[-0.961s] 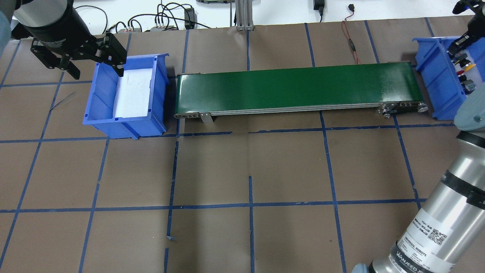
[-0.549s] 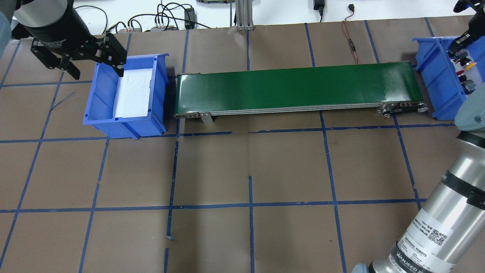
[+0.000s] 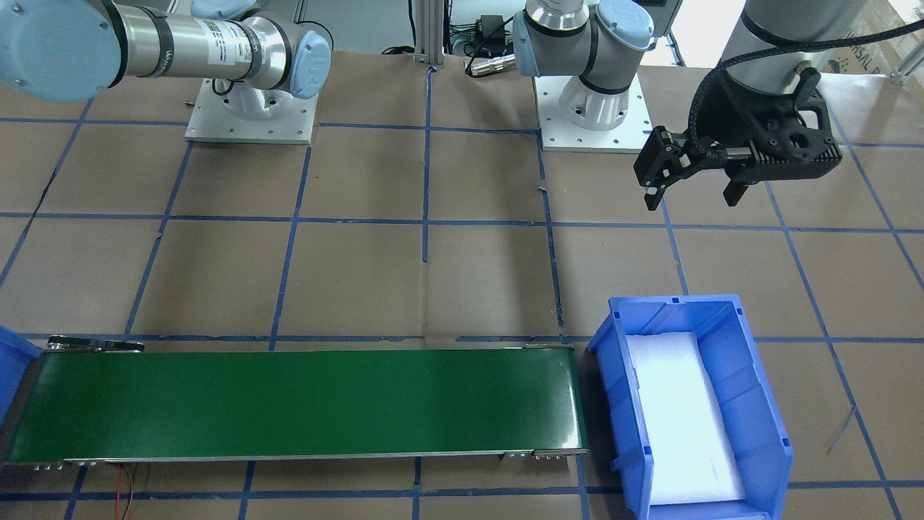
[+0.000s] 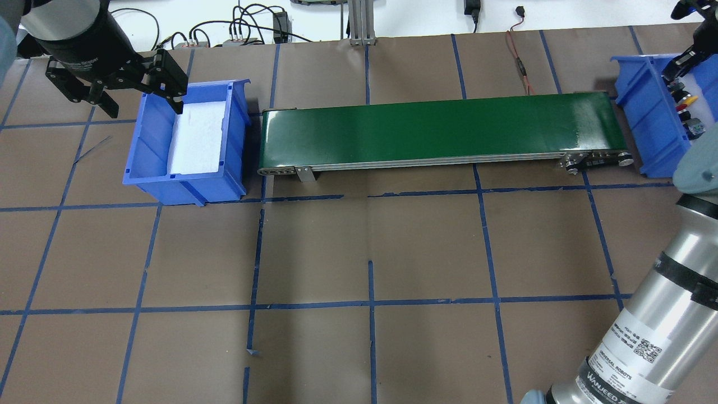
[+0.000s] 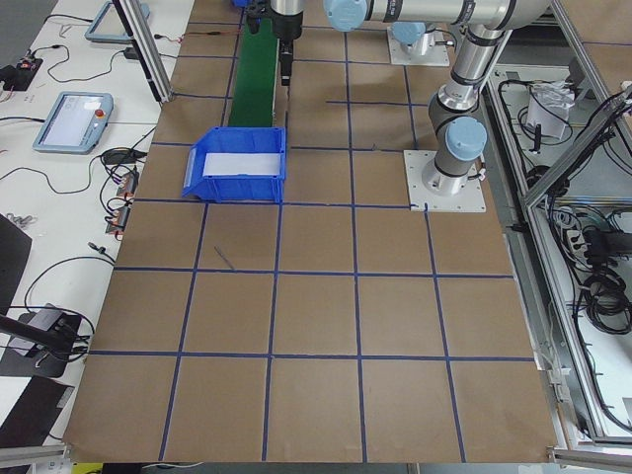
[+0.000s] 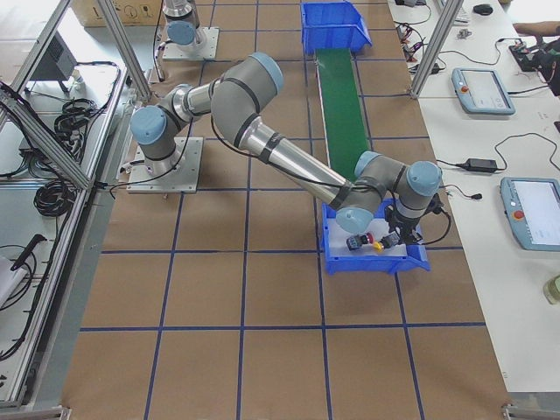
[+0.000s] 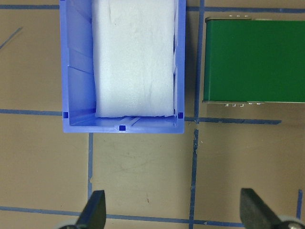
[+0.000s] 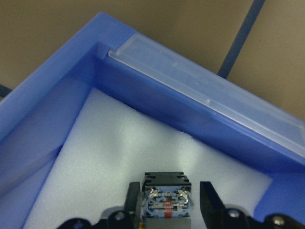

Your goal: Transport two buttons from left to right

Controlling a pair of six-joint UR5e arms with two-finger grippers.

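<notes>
My black left end effector (image 4: 141,101) hangs at far left, fingers spread wide. My right end effector (image 8: 169,187) points down at far right, fingers narrowly parted; grip unclear.

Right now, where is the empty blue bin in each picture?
Front-facing: empty blue bin bottom right.
Overhead: bin upper left.
Exterior left: bin upper left.
Exterior right: bin top centre.
Left wrist: bin top left.
Right wrist: not there, that's the other bin.
Landmark: green conveyor belt beside it.
</notes>
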